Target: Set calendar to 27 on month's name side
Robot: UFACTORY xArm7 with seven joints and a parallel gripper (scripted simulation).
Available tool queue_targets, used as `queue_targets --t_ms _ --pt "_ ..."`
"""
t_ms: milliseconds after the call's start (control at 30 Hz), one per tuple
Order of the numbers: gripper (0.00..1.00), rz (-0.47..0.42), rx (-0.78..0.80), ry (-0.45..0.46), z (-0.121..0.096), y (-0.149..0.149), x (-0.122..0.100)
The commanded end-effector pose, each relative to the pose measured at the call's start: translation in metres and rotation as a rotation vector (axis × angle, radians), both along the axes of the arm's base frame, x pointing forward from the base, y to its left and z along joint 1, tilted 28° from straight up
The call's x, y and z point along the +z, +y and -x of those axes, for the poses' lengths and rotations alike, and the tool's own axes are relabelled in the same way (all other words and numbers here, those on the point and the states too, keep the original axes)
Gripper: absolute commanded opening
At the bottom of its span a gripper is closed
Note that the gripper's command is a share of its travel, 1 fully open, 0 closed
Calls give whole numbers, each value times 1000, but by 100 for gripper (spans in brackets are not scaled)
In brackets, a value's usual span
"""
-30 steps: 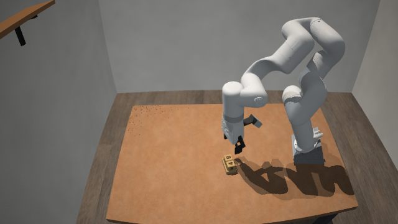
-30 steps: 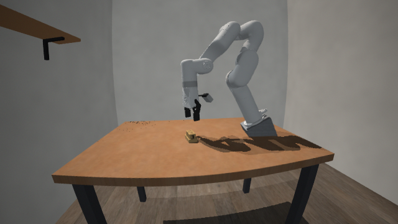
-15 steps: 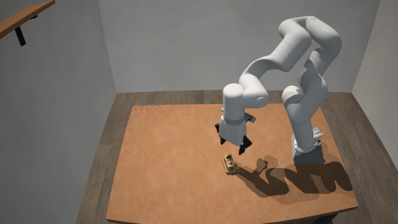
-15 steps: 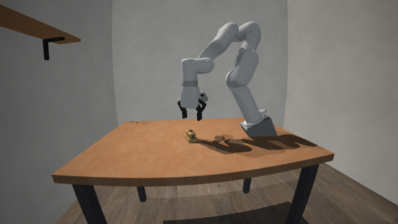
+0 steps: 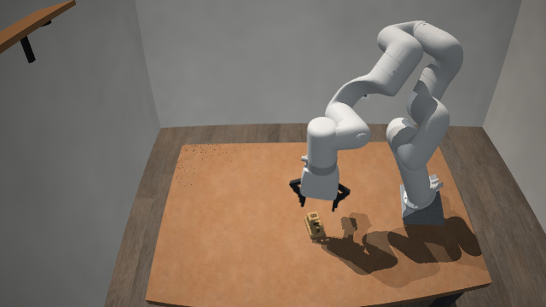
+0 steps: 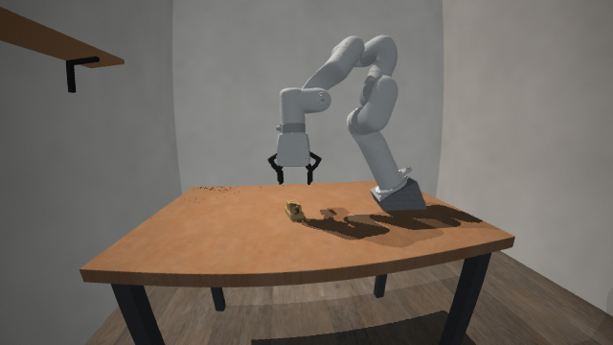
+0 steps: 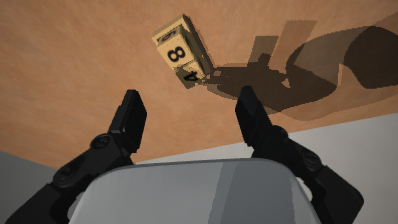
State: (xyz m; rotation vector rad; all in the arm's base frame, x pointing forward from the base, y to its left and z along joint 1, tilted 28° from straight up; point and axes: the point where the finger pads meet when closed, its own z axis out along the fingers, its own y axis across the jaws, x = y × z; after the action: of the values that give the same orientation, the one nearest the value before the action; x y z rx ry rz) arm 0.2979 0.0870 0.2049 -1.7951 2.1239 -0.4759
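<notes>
The small wooden calendar tray (image 5: 317,236) (image 6: 296,218) (image 7: 192,36) stands on the table. Two cubes sit side by side in it. One cube (image 5: 313,216) (image 7: 175,53) shows an 8 on top, and a digit, unclear, on its end face. The other cube (image 5: 316,227) (image 7: 190,75) shows a 4 on top and is partly in shadow. The month's name and the digits beside it cannot be read. My gripper (image 5: 318,208) (image 6: 295,183) (image 7: 191,99) is open and empty, above and behind the tray in the top and exterior views.
The arm's base (image 5: 422,211) (image 6: 402,197) stands at the right of the table (image 5: 230,239) (image 6: 215,240). The arm's shadow falls right of the tray. A wall shelf (image 5: 30,26) (image 6: 57,45) hangs at the upper left. Small dark specks mark the table's far left corner.
</notes>
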Motion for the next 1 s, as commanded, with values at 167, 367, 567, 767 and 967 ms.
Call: queue_targets --t_ms 167,367,567,767,967 --pt "100 115 259 1 0 11 3" --pt "100 180 391 0 1 17 4" --pt "100 198 429 0 1 18 4" --pt "100 204 440 0 1 19 4" --pt "49 204 440 0 1 19 4"
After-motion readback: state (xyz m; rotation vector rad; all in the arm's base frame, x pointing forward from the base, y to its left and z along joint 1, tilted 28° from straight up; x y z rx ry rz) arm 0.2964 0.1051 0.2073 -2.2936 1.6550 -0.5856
